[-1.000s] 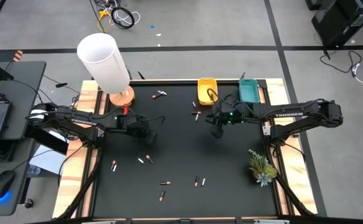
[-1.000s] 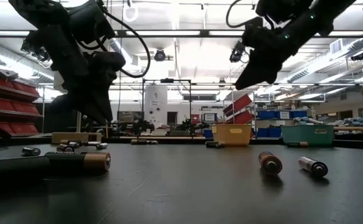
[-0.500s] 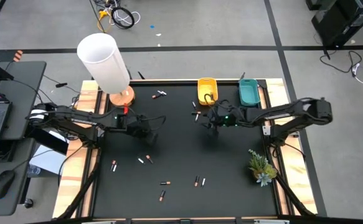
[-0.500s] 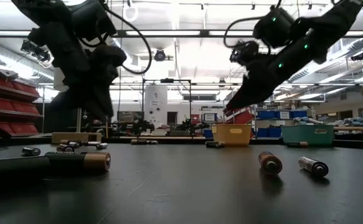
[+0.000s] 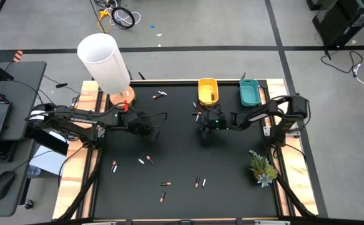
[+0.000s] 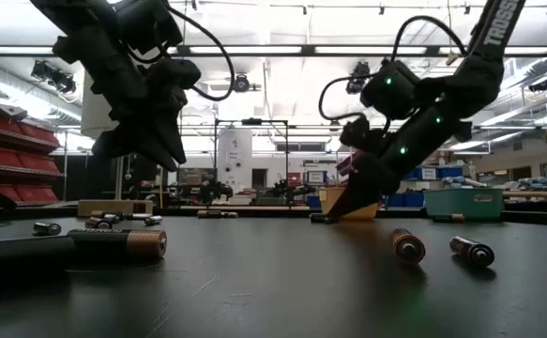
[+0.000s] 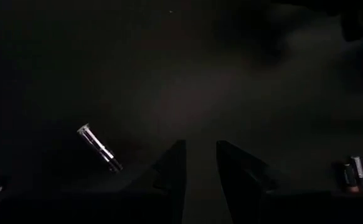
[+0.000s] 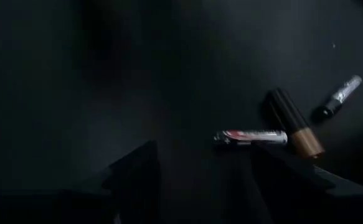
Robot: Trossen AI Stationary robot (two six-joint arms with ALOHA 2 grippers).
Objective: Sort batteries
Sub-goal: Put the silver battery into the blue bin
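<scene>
Right pincer has swung in toward the surface's middle and dropped low, its fingers spreading wide as it came.

It now hangs empty just above three batteries lying close together beside the yellow tray: a silver-and-red one, a thick dark one with a copper end, and a thin silver one with a dark end. Judged step: approach for a pick; the next move calls for lowering the fingers astride one cell and closing. Left pincer hovers over the left half, fingers narrowly parted and holding nothing, with one silver cell ahead of it. Count in the overhead view: about twelve loose cells, roughly seven of them scattered toward the near edge; two trays, yellow and teal. Tray contents cannot be made out.
</scene>
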